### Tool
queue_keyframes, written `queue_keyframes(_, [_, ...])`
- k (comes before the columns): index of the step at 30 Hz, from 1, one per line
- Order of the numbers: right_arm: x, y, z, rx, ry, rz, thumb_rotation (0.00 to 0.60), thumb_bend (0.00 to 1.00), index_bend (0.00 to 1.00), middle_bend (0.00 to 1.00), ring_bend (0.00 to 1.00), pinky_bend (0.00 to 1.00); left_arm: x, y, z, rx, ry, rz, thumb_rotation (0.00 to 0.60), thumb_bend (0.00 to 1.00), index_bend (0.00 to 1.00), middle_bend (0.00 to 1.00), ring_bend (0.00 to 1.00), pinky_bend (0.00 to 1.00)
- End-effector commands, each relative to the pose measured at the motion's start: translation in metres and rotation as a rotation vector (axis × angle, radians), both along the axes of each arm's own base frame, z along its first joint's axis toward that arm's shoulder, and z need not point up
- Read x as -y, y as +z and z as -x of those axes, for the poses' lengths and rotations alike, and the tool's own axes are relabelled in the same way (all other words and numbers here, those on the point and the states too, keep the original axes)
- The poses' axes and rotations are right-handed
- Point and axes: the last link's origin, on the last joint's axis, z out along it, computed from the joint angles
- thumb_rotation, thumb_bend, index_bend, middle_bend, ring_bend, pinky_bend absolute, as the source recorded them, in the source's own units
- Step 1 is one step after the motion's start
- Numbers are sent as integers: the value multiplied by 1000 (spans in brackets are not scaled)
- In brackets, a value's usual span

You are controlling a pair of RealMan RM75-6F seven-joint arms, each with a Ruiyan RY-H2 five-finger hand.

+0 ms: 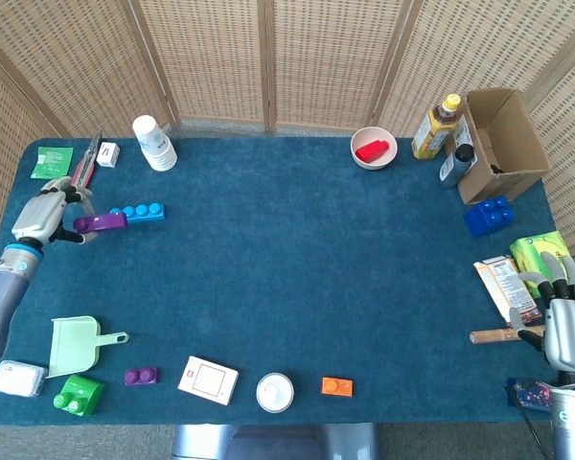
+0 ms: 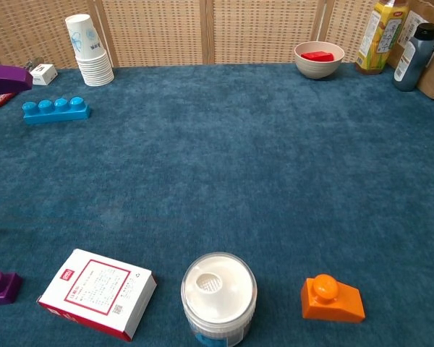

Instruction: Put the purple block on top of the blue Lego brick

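Observation:
My left hand (image 1: pixel 45 217) grips the purple block (image 1: pixel 103 221) at the table's left side, lifted off the cloth. The block hangs just left of the light blue Lego brick (image 1: pixel 139 211), its right end near the brick's left end. In the chest view the purple block (image 2: pixel 7 75) shows at the left edge, above and left of the blue Lego brick (image 2: pixel 55 110); the hand itself is out of that frame. My right hand (image 1: pixel 567 324) is held still above the table's right edge, fingers apart, holding nothing.
A stack of paper cups (image 1: pixel 153 143) and a small white box (image 1: pixel 107 154) stand behind the brick. A green dustpan (image 1: pixel 77 346), a small purple brick (image 1: pixel 140 376), a card box (image 1: pixel 209 379), a white jar (image 1: pixel 275 392) and an orange brick (image 1: pixel 336 386) lie along the front. A dark blue brick (image 1: pixel 488 216) sits far right.

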Motion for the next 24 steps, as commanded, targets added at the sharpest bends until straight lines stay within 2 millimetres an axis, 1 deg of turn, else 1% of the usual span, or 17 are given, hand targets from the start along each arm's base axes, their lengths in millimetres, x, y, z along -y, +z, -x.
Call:
queue_keyframes(1, [1, 0, 0, 5, -7, -2, 600, 290, 325, 135, 0, 0, -19, -9, -3, 12, 28, -4, 600, 378, 620, 271, 76, 0])
queue_keyframes(5, [2, -1, 0, 7, -15, -2, 600, 290, 326, 135, 0, 0, -33, -18, -6, 25, 40, -8, 600, 378, 617, 264, 66, 0])
queue_keyframes(13, [3, 0, 0, 4, -29, 3, 600, 289, 326, 135, 0, 0, -50, -34, -13, 34, 54, -1, 600, 376, 611, 259, 60, 0])
queue_keyframes(24, [0, 2, 1, 3, -49, 17, 600, 289, 326, 135, 0, 0, -64, -54, -18, 38, 75, 15, 600, 376, 607, 255, 57, 0])
